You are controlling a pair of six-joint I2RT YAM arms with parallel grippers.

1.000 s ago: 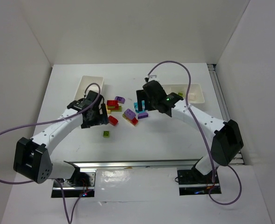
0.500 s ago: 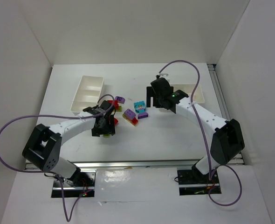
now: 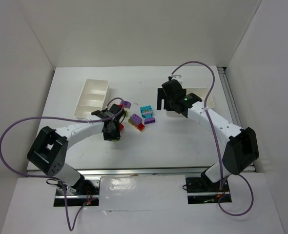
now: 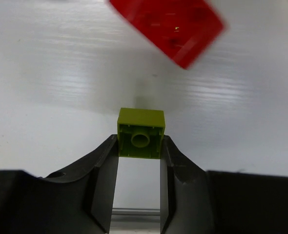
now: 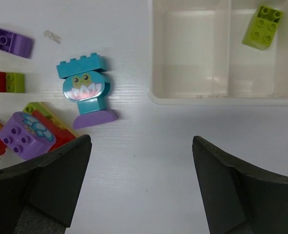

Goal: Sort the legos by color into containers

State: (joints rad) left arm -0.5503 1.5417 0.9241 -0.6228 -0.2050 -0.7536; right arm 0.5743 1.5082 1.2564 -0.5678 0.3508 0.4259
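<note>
**A:** Gripping a lime brick just off the surface, left claw is shut on it, near a red brick.

**B:** Second lime brick sits in the tray by the open right claw, well apart rightward.

The desk is seen as a smooth white surface with a fine linear grain and a soft sheen. The lime brick is made of smooth, satin plastic. The red brick is finished glossier, with small highlights. The fingers of the left pincer are formed in matt black plastic. The tray is moulded in glossy, faintly translucent white plastic.
</note>
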